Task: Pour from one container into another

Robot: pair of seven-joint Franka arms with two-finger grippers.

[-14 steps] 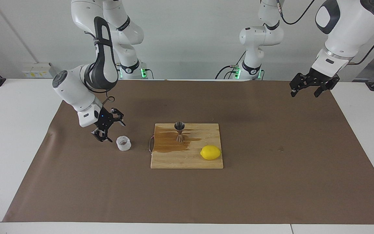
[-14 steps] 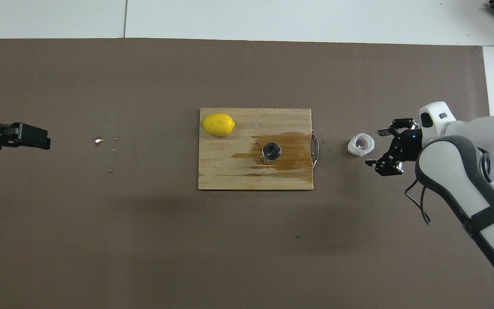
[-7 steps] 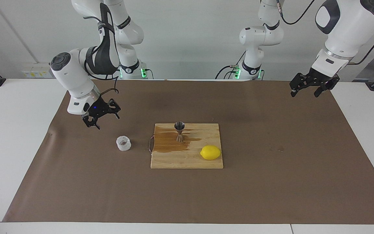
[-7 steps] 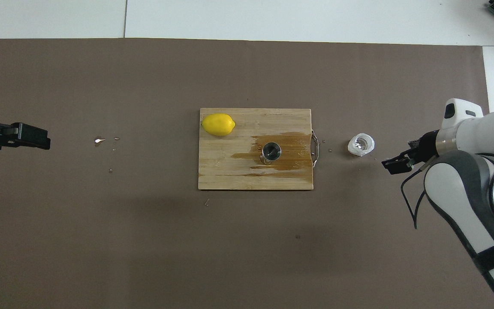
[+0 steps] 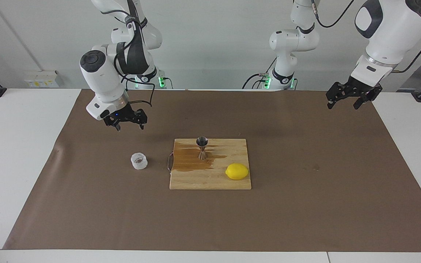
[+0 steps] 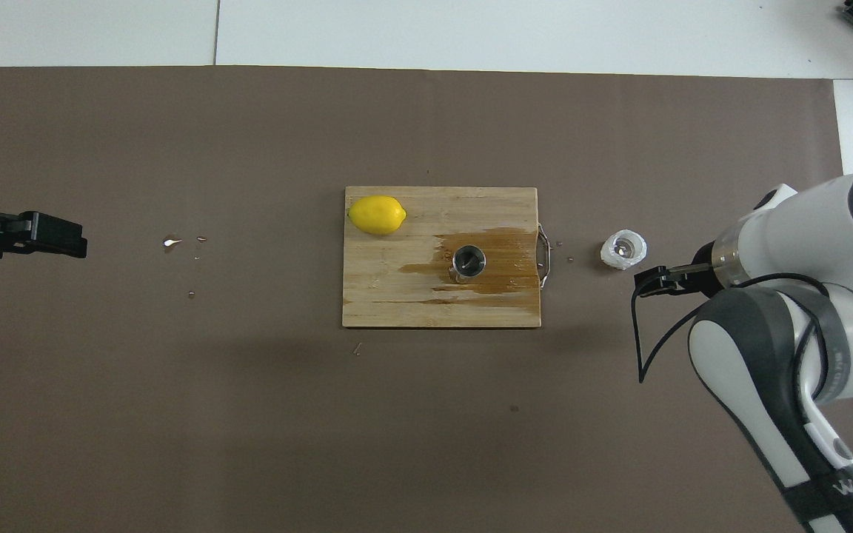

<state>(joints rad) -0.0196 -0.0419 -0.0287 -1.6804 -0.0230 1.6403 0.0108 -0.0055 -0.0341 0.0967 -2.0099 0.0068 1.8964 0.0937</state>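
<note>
The whitish ribbed plastic cup (image 5: 139, 161) (image 6: 624, 250) stands upright on the brown paper, beside the cutting board toward the right arm's end. The steel jigger (image 5: 202, 148) (image 6: 469, 263) stands upright on the wooden board (image 5: 210, 180) (image 6: 389, 303), in a dark wet patch. My right gripper (image 5: 128, 123) (image 6: 652, 281) hangs open and empty above the paper, raised well clear of the cup and touching nothing. My left gripper (image 5: 348, 100) (image 6: 56, 237) waits open and empty, high over the paper at the left arm's end.
A yellow lemon (image 5: 237, 171) (image 6: 377, 215) lies on the board's corner farthest from the robots, toward the left arm's end. A metal handle (image 6: 543, 255) sticks out of the board's edge facing the cup. Small droplets (image 6: 171, 241) dot the paper.
My right gripper has lifted away from beside the cup and swung up toward the robots' end, fingers now pointing down. The cup, jigger and left arm have not moved.
</note>
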